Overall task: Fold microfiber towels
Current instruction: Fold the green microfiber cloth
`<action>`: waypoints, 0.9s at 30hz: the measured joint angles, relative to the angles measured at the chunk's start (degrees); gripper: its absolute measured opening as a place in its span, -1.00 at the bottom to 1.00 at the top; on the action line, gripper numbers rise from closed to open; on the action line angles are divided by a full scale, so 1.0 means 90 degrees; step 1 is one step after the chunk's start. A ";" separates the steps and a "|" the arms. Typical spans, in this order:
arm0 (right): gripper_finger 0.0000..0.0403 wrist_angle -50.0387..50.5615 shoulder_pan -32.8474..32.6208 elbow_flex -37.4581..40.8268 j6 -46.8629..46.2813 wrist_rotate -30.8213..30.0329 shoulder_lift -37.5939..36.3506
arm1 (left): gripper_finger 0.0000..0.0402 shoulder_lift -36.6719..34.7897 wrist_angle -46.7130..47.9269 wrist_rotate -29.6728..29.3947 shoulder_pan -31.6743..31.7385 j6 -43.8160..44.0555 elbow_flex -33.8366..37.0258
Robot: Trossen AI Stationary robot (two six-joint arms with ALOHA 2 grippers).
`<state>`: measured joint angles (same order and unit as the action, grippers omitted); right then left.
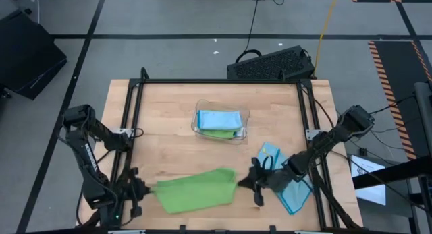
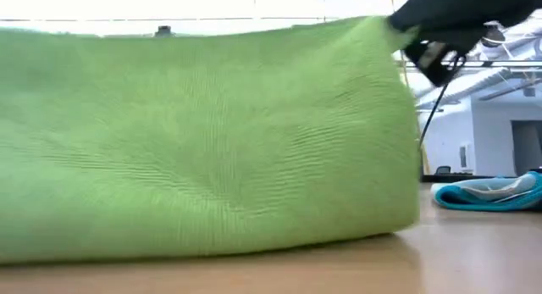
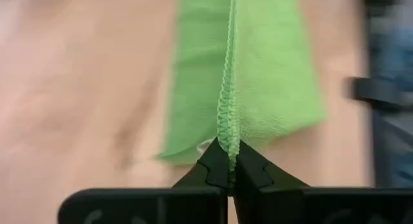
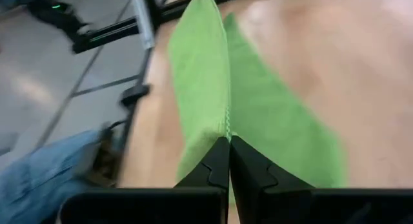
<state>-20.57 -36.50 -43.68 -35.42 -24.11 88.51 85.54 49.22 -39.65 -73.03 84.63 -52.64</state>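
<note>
A lime green towel (image 1: 196,189) is held stretched between the two grippers low in the high view, just left of centre. The left gripper (image 1: 143,191) is clamped on its left end, the fingers (image 3: 216,169) pinched tight on the stitched hem; the right gripper (image 1: 246,183) is clamped on the opposite end, its fingers (image 4: 219,166) likewise closed on the cloth's edge. The towel seems to be held this way so that it hangs taut and doubled, its lower part trailing on the surface (image 1: 162,119), which would let a fold line be set straight.

In the low view the green cloth fills most of the frame, draped from the top down to the wood.

A light blue towel (image 1: 283,177) lies crumpled at the lower right, just beside the right arm. In the middle of the high view a clear plastic tray (image 1: 244,123) holds folded cloths, blue on top of green.

Bare wood is left open between the held towel and the tray. The near edge of the surface is close below the towel, so little room remains that way.
</note>
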 joint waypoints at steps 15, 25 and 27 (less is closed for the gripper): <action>-1.00 0.0140 0.0270 0.0005 0.0364 0.1650 0.0007 | -0.98 0.0000 -0.1995 0.0158 -0.0039 -0.1113 0.0001; -1.00 -0.0151 0.0656 0.0002 0.2138 -0.0217 -0.1376 | -0.99 -0.0665 -0.0426 -0.2305 0.0034 -0.3720 -0.0899; -1.00 -0.0166 0.0968 0.0002 0.2729 -0.0477 -0.1966 | -0.98 -0.1001 0.0614 -0.3104 0.0067 -0.3764 -0.1251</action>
<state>-22.07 -27.79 -43.66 -10.86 -28.41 70.82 76.53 54.74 -67.58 -72.43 50.76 -63.90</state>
